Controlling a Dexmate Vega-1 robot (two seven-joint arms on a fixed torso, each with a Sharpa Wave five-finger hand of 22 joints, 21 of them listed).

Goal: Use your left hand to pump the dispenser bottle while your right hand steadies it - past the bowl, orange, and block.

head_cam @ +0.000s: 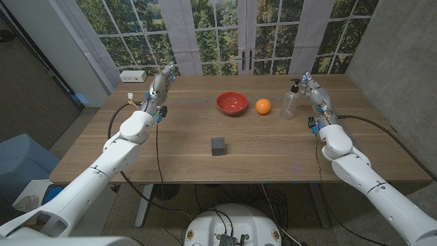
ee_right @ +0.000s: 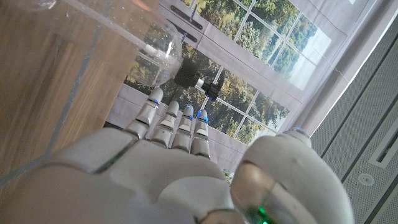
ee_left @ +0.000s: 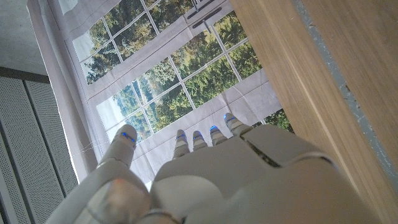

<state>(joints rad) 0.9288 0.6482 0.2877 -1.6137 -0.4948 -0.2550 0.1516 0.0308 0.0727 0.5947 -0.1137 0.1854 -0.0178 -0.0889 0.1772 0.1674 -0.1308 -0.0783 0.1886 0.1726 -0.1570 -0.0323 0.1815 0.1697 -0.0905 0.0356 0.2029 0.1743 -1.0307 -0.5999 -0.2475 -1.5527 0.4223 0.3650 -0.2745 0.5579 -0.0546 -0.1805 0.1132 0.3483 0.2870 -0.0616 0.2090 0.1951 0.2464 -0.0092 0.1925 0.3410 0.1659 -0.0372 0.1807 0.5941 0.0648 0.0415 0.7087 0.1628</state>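
Counter count: one clear dispenser bottle (head_cam: 290, 102), red bowl (head_cam: 231, 103), orange (head_cam: 263, 106), dark block (head_cam: 218, 145).
Wooden counter (head_cam: 177, 150), windows at 12 o'clock; left hand (head_cam: 160, 85) and right hand (head_cam: 314, 91) both open, empty.

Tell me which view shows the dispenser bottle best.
The head view: the whole dispenser bottle stands upright beside the right hand, right of the orange. The right wrist view catches its clear body and black pump close, cropped. The left wrist view adds nothing on it.

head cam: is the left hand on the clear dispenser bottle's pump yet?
No. The left hand hovers at the table's far left, well apart from the clear dispenser bottle with the black pump, which stands beside the right hand.
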